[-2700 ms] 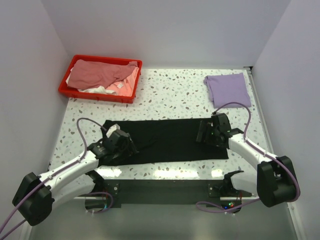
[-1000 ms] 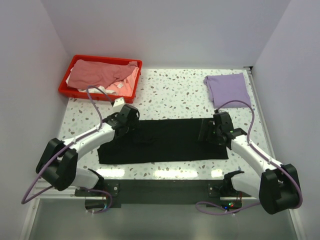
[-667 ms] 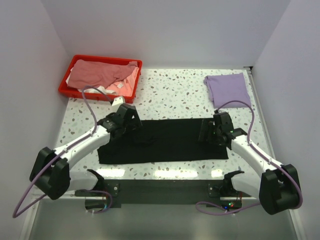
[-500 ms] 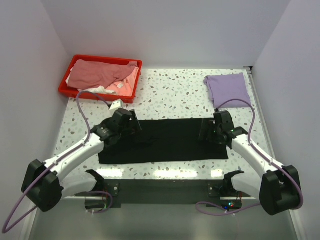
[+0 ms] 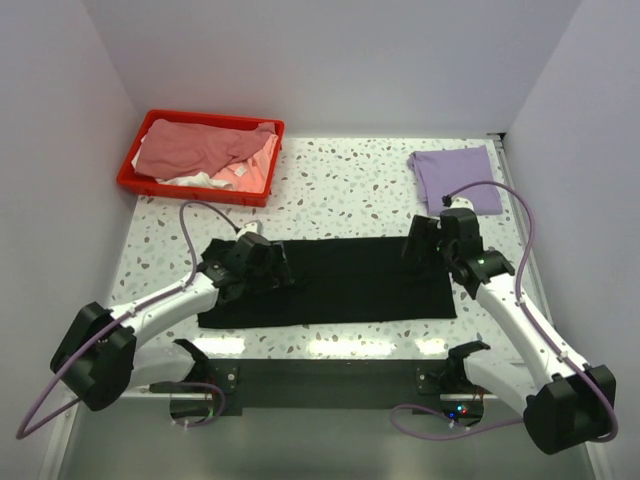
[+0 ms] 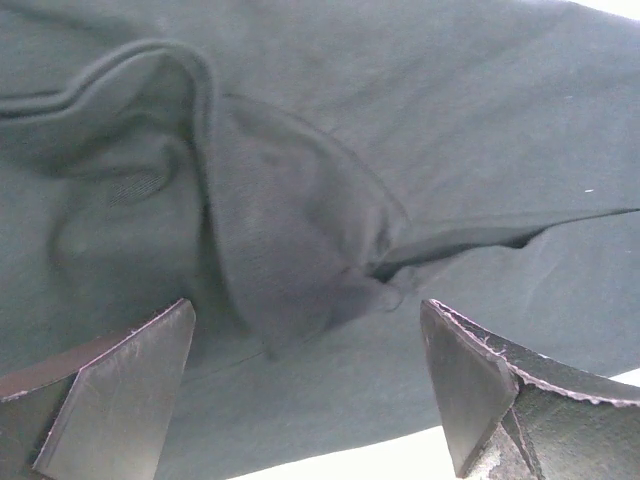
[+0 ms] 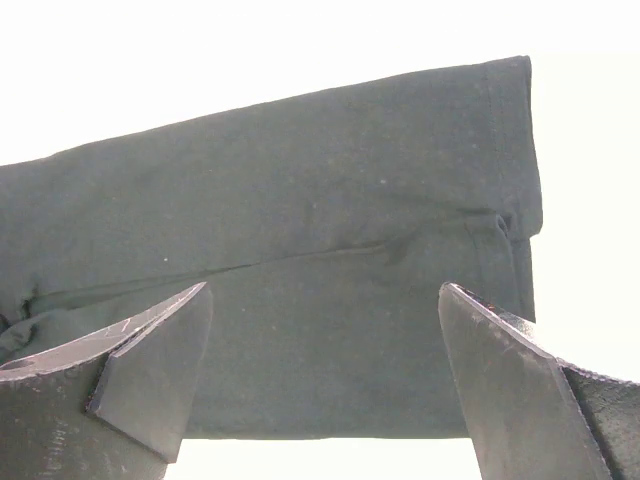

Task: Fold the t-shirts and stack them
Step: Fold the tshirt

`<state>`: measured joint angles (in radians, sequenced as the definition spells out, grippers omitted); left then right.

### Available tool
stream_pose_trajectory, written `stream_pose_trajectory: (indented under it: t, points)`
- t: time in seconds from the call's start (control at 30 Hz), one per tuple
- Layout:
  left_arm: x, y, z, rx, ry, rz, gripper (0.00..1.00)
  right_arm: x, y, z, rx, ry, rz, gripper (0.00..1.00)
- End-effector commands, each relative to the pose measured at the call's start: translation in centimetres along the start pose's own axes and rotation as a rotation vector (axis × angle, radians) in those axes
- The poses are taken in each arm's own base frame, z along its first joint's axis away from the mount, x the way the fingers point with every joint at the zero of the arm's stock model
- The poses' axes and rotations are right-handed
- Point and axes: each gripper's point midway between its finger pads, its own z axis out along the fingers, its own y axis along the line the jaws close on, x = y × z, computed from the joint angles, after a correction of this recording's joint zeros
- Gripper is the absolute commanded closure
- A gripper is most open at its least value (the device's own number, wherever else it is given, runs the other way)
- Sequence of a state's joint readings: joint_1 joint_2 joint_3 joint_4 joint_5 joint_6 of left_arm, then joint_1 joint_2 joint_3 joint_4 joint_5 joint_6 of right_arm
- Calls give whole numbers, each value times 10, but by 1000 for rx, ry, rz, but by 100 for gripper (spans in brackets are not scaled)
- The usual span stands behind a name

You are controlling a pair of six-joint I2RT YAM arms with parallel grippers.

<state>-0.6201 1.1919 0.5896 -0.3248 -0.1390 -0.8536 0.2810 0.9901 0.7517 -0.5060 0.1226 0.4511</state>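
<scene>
A black t-shirt lies as a long flat strip across the table's near middle. My left gripper hovers open over its left part, where the cloth bunches into a raised fold. My right gripper hovers open over its right end, whose hemmed edge shows in the right wrist view. A folded light purple t-shirt lies at the back right. Dusty pink and white shirts lie heaped in the bin.
A red plastic bin stands at the back left. White walls close in the speckled table on three sides. The black mounting bar runs along the near edge.
My left gripper has moved from the shirt's near-left corner to its back-left edge, then right over the bunched fold. My right gripper has lifted and shifted slightly back over the right end.
</scene>
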Motion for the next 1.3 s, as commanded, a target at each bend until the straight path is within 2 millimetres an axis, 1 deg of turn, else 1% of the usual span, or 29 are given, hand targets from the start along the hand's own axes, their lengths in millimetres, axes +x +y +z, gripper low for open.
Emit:
stream_pose_trajectory:
  t: [0.0, 0.1, 0.23, 0.33, 0.37, 0.43, 0.5, 0.57, 0.67, 0.8, 0.83, 0.87, 0.93, 0.97, 1.0, 1.03, 1.07, 1.13, 1.2, 1.27]
  points:
    - [-15, -33, 2, 127, -44, -11, 0, -12, -3, -6, 24, -34, -13, 1]
    - [-20, -42, 7, 152, -59, -8, 0, -8, -6, -4, 38, -25, -13, 1]
    - [-28, -44, 20, 121, -76, 2, 0, -7, -8, -2, 49, -22, -14, 1]
    - [-39, -56, 32, 142, -105, 9, 0, -6, -8, 0, 48, -16, -15, 1]
    - [-47, -59, 38, 129, -124, 2, 0, -6, -8, 0, 47, -14, -14, 1]
    - [-56, -62, 43, 108, -141, 0, 0, -4, -9, 1, 51, -10, -12, 1]
    - [-65, -72, 49, 111, -155, 7, 0, -3, -8, 3, 46, -6, -7, 1]
    - [-70, -77, 54, 111, -155, 11, 0, 1, -5, 6, 34, 9, -5, 1]
    - [-72, -78, 57, 102, -151, 18, 0, 2, -4, 10, 33, 15, -2, 1]
    - [-72, -71, 53, 63, -153, 28, 0, 8, 0, 21, 13, 49, -15, 1]
    - [-68, -64, 51, 39, -139, 33, 0, 7, 2, 22, 9, 51, -16, 1]
    - [-72, -60, 45, 23, -159, 27, 0, 5, 4, 25, 2, 51, -19, 1]
    - [-72, -49, 35, -10, -173, 20, 0, 6, 15, 32, -38, 83, -25, 1]
    - [-74, -40, 24, -23, -210, 11, 0, 4, 20, 36, -62, 86, -24, 1]
    - [-76, -36, 19, -26, -234, 5, 0, 4, 26, 38, -84, 97, -20, 1]
    - [-78, -34, 13, -16, -264, -3, 0, 7, 32, 44, -102, 124, -14, 1]
    - [-76, -23, 6, -20, -298, -12, 0, 8, 36, 46, -117, 131, -16, 1]
    - [-78, -17, 1, 9, -340, -32, 0, 8, 45, 52, -135, 138, -18, 1]
    - [-78, -16, 0, 19, -338, -34, 0, 8, 48, 54, -137, 142, -18, 1]
    - [-82, -10, 4, -14, -328, -37, 0, 7, 50, 55, -137, 144, -20, 1]
